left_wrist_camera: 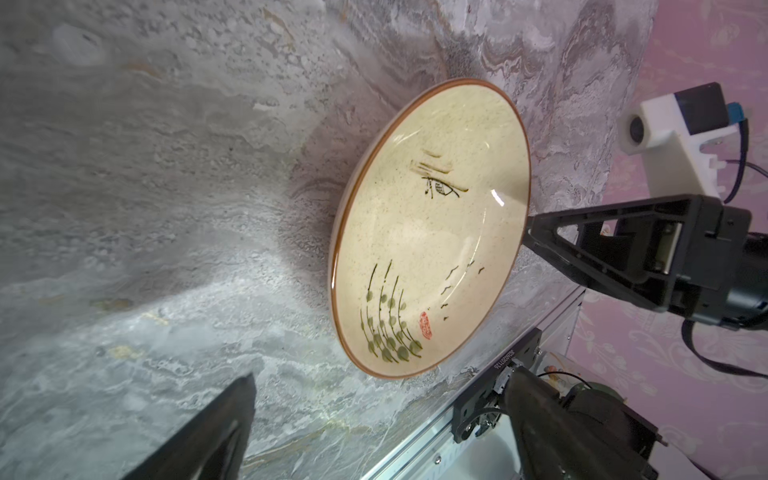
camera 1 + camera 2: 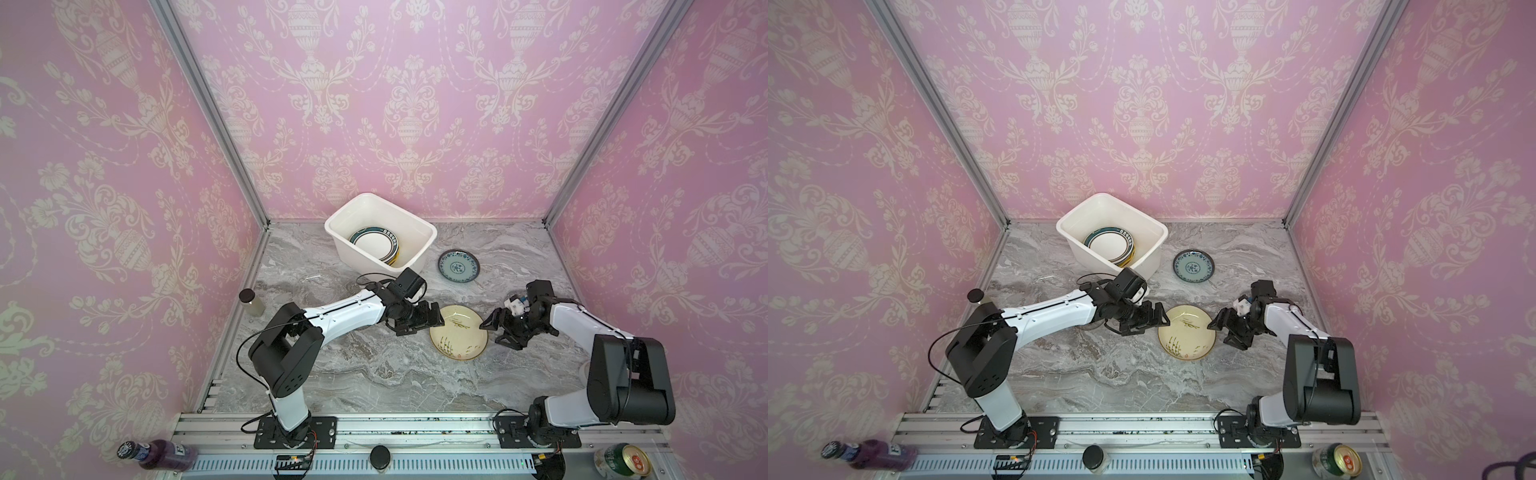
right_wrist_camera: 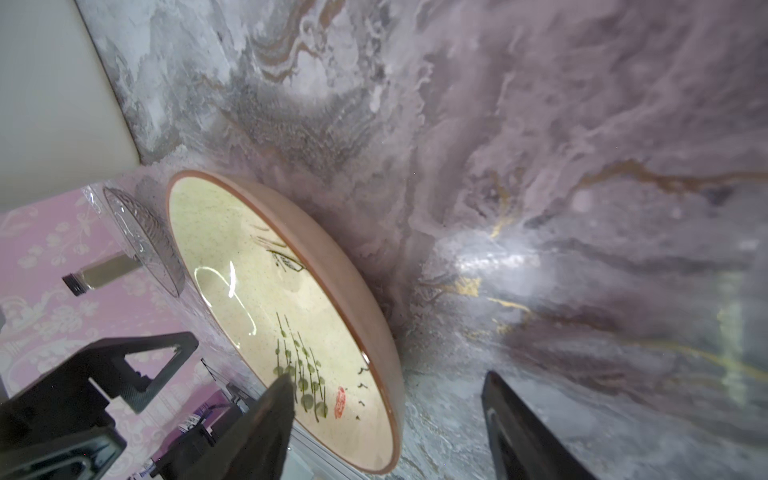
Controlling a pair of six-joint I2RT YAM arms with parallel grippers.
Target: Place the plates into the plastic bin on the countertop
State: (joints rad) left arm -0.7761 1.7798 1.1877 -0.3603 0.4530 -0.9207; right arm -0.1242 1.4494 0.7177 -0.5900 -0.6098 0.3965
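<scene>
1. The countertop (image 2: 374, 374) carries everything. The plastic bin (image 2: 359, 253) sits at its far middle, with dark-rimmed plates (image 2: 374, 243) stacked inside.
2. The cream plate (image 2: 457, 338) lies flat, nearer than the bin and slightly right. It looks like the plate in hand.
3. The right gripper (image 2: 496, 332) straddles the cream plate's right rim, jaws wide and not pinching. The left gripper (image 2: 424, 322) sits at the left rim, jaws wide too, empty.
4. Next move, I judge — close on the rim, lift, then carry it far-left over the bin's wall.
5. The small blue patterned plate (image 2: 458, 266) lies right of the bin.
6. A clear glass plate (image 3: 141, 241) lies just left of the cream one, under the left arm — easily knocked.
7. A jar (image 2: 251, 302) stands at the left edge, well apart.
</scene>
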